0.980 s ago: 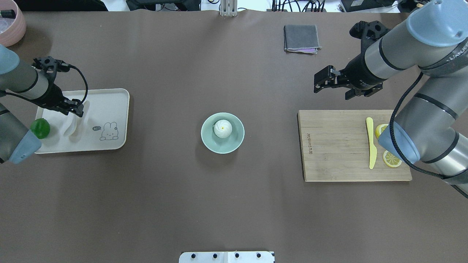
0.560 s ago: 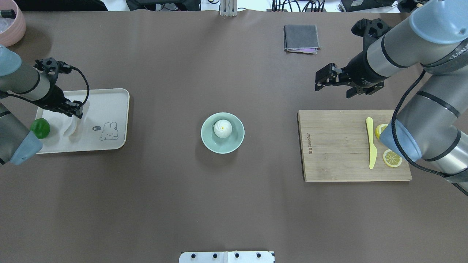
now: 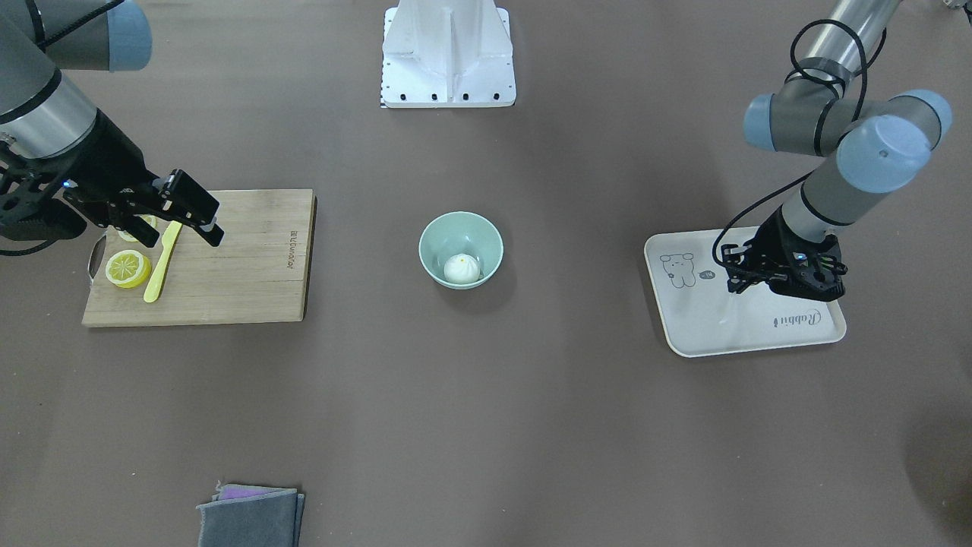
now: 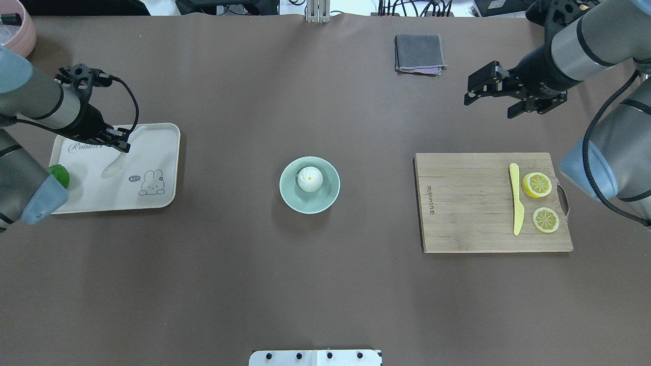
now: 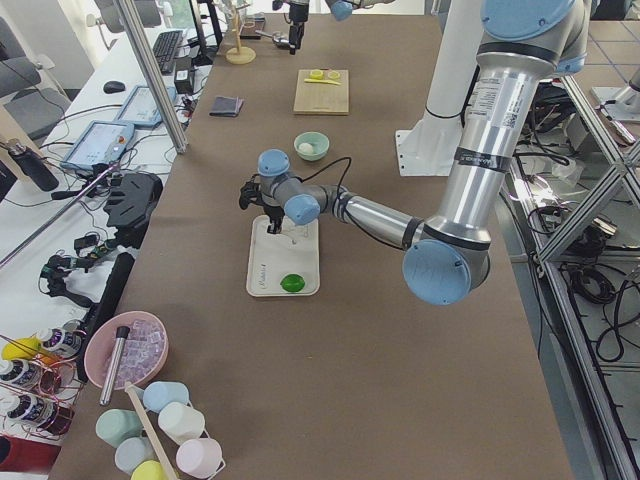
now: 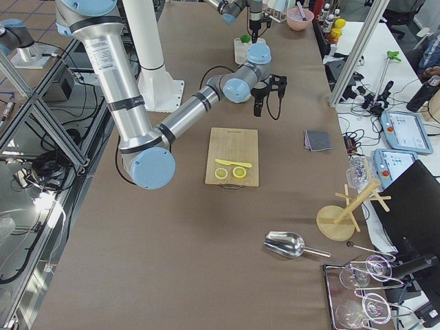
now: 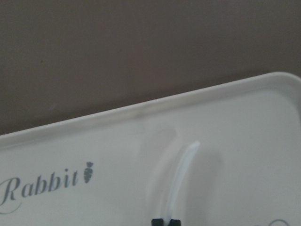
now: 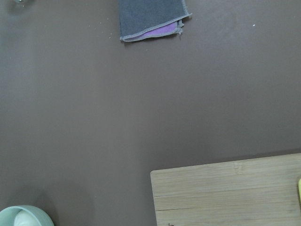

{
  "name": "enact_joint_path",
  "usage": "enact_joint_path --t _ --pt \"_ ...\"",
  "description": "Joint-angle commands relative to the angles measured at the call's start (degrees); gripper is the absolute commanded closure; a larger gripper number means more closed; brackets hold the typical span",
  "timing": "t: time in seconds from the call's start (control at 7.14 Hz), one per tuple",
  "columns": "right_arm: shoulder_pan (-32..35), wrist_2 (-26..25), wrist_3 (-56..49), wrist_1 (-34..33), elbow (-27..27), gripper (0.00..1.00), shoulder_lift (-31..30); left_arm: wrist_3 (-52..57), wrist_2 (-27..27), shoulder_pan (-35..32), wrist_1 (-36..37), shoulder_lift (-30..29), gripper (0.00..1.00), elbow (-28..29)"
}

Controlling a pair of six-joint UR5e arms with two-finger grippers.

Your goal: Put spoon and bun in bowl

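1. The small round white steamed bun (image 4: 309, 179) is already in the small pale mint-green round bowl (image 4: 333, 192) at table centre. Only the spoon is left.
2. The left gripper (image 4: 122, 145) is clenched on one end of the small white soup spoon (image 7: 182, 176), above the cream rectangular rabbit tray (image 4: 152, 157). The wrist view shows the spoon edge-on with shadows beneath, so it looks lifted off the tray. I can't tell which end is pinched.
3. In the overhead view the tray is at 9 o'clock from the bowl, well apart, so the carry goes toward 3 o'clock.
4. Rise above the tray rim first. The pinch is thin, so the spoon may swing or slip; go smoothly, without jerks.
5. The bun fills the bowl's middle. Aim the free end at the gap beside the bun, tilt it down, let the other end lean on the rim, and let go low.
6. The right gripper (image 4: 491, 101) has its jaws apart and holds nothing. It sits at about 2 o'clock from the bowl, beyond the wooden cutting board (image 4: 468, 203) and out of the way.
7. The green round fruit (image 4: 60, 174) is at the tray's 9 o'clock end. Ignore it.
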Motion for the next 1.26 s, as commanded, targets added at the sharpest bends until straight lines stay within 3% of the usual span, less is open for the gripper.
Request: enact_joint_path --t 0.0,0.14,0.42,1.12 --pt "4.4 3.1 -5.8 0.1 0.0 0.0 -3.0 -11.3 -2.4 2.4 0.6 -8.1 1.0 -1.4" --pt "8.2 5.5 -11.5 0.1 0.0 0.0 -5.7 -15.9 -1.5 7.5 1.1 -12.2 1.0 -1.1" --pt "13.1 6.2 -22.7 0.0 -0.1 0.0 -11.6 -20.9 5.2 15.4 5.9 -21.7 1.0 0.0" --pt "14.7 6.2 -24.5 0.2 0.0 0.0 -13.4 -21.6 8.7 18.9 5.5 -32.2 1.0 8.8"
